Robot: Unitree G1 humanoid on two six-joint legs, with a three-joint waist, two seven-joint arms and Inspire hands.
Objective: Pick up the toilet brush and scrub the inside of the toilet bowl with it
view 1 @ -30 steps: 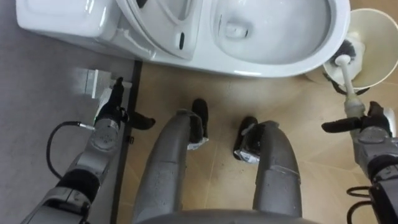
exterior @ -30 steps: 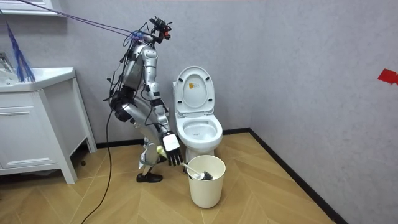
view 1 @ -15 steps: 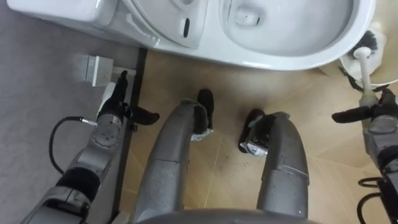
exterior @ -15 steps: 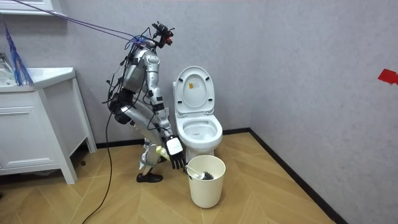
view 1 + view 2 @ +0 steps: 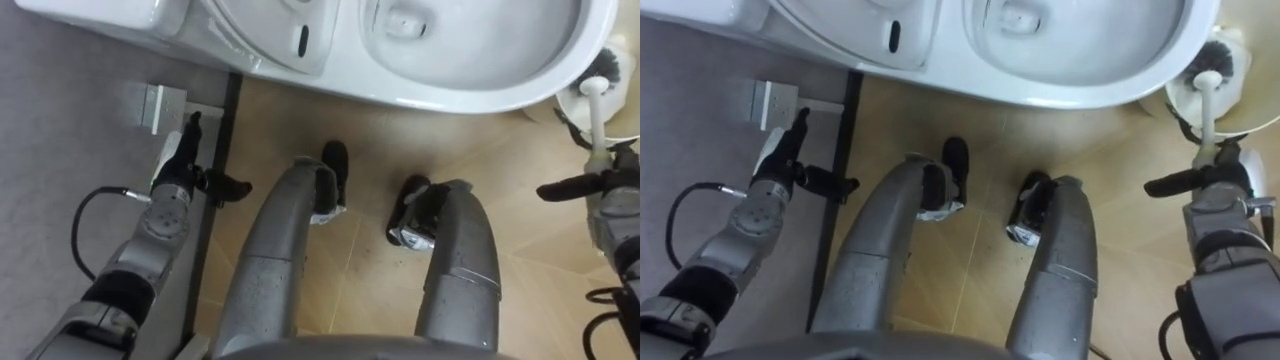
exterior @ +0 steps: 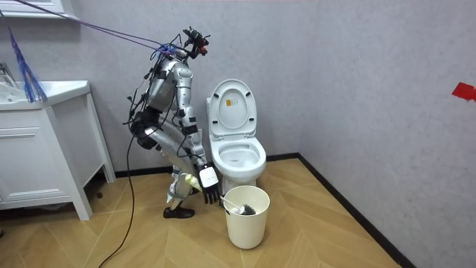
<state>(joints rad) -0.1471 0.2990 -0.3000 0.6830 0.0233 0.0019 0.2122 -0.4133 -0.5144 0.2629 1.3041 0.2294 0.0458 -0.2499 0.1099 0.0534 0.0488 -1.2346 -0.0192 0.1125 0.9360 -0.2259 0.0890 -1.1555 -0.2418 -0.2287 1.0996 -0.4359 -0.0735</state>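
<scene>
Fingers of right hand straight, pointing down, thumb stuck out sideways. Nothing gripped yet. Hand sits at 3 o'clock in the eye views, right at the middle of the toilet brush handle; can't tell if the thumb crook touches it or is just beside it.

Brush stands head-down in the cream bucket at 2 o'clock, handle leaning toward the hand. Bucket is on the floor just off the front of the toilet, which runs across 12 o'clock, seat and lid up, bowl open.

Left hand at 9 o'clock, fingers flat and straight, empty, idle by the dark skirting strip.

Robot is bent forward beside the bowl, standing close to its base.

Step as I read it: grasp the handle. Brushing not begun.

Risks:
- Handle is thin and free to tilt. Fingers closing off-centre would knock it to the far rim instead of trapping it, giving an empty fist.
- Bucket looks light. A side push from the palm, or the brush head snagging on the lift, could tip or slide it.
- Bowl rim is close at 12–1 o'clock. Swinging the brush across low would clip it and twist the brush in a weak grip.
- Deep bend plus reach to the right: balance margin probably small.
</scene>
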